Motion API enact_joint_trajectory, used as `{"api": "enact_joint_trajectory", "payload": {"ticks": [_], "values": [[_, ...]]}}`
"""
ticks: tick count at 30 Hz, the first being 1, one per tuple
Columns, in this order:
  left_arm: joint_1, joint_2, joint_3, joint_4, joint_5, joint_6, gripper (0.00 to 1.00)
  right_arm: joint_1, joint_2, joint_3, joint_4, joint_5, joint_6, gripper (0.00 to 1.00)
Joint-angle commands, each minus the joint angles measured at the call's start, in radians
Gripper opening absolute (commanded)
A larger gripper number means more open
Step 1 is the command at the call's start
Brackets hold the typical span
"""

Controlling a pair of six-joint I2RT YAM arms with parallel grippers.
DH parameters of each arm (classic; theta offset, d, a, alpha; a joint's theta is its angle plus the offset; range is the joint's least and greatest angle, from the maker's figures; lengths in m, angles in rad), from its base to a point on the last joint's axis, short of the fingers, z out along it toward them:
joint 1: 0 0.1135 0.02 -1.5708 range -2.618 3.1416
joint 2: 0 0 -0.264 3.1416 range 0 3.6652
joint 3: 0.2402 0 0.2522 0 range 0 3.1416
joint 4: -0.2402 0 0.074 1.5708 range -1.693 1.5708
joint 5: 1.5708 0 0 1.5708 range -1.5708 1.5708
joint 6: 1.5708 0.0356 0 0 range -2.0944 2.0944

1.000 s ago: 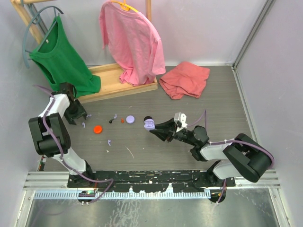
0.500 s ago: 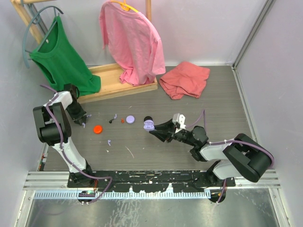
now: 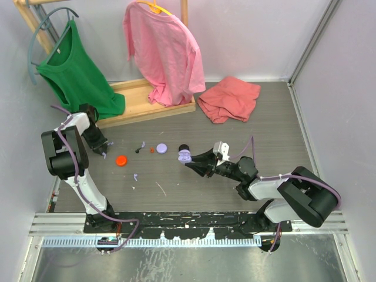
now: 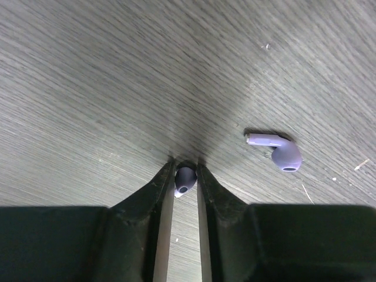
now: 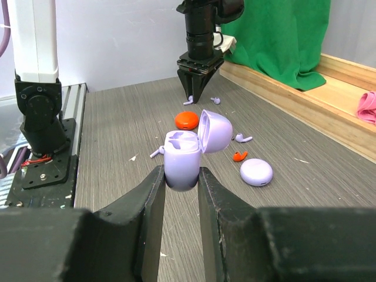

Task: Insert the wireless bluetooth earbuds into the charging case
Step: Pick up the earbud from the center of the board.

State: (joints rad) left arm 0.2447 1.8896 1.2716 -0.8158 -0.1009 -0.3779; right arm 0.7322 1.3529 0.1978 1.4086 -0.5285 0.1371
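Pinched in near-closed left gripper (image 4: 185,175): lavender earbud (image 4: 184,180), ready for lifting. Clamped upright in right gripper (image 5: 181,176): charging case (image 5: 183,154), open to receive it.

Left arm (image 3: 64,155): rises from its base at the near table edge, folds at the elbow on the far left, forearm reaching toward the back.
Left wrist: bent downward, so the gripper stands almost vertical.
Left gripper (image 4: 185,168): tips down at the table surface, jaws drawn in to a narrow slit, pinching a lavender earbud (image 4: 185,179) between the tips.
Right arm (image 3: 276,188): stretched low from its base toward the table's middle, forearm close to horizontal.
Right wrist: roughly level, gripper pointing left.
Right gripper (image 5: 181,173): jaws clamped on the lower half of a lavender charging case (image 5: 182,158), one finger on each side.
Spacing: the two grippers are well apart.
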Motion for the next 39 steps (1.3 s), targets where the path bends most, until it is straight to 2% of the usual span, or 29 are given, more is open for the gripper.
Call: {"api": "enact_joint_trajectory", "payload": {"ticks": [1,10,15,22,32,39], "values": [[0.005,-0.001,0.006,-0.005,0.037,-0.012,0.19,0.007,-0.038,0.014,0.027,0.006,-0.033,0.01],[0.005,-0.109,-0.052,-0.027,0.082,-0.048,0.11,0.017,-0.075,0.015,-0.015,0.014,-0.057,0.01],[0.005,-0.22,-0.114,-0.014,0.13,-0.081,0.1,0.029,-0.091,0.017,-0.04,0.021,-0.077,0.01],[-0.007,-0.445,-0.271,0.128,0.301,-0.155,0.09,0.047,-0.102,0.026,-0.053,0.023,-0.086,0.01],[-0.113,-0.774,-0.428,0.321,0.453,-0.264,0.09,0.058,-0.125,0.039,-0.082,0.061,-0.121,0.01],[-0.217,-0.935,-0.51,0.508,0.535,-0.343,0.08,0.058,-0.137,0.07,-0.115,0.096,-0.138,0.01]]}}
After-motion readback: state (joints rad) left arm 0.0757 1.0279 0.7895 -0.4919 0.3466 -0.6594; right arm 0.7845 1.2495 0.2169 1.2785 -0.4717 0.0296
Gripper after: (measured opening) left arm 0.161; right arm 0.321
